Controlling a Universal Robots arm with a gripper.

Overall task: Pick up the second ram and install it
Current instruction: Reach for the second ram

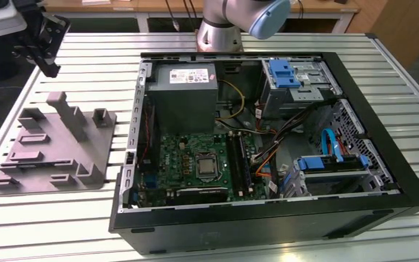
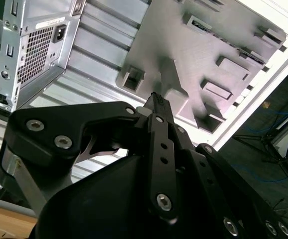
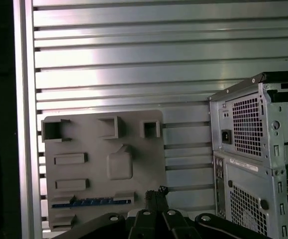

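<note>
Tray point(image 1: 28, 150) w/ ram point(image 3: 91, 201) in it on table point(image 1: 49, 218), at the exterior view's left of PC case point(image 1: 268, 226).

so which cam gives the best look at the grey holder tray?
Exterior view: the whole grey holder tray shows, posts upright, nothing across it. First wrist view: tray face-on, one edge behind the tool. Second wrist view: tray oblique, partly behind the tool.

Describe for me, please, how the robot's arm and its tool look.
The arm is silver-grey metal tubing with a light blue cap on a joint. The tool is matte black, built of angular linkage plates joined by silver screws.
</note>
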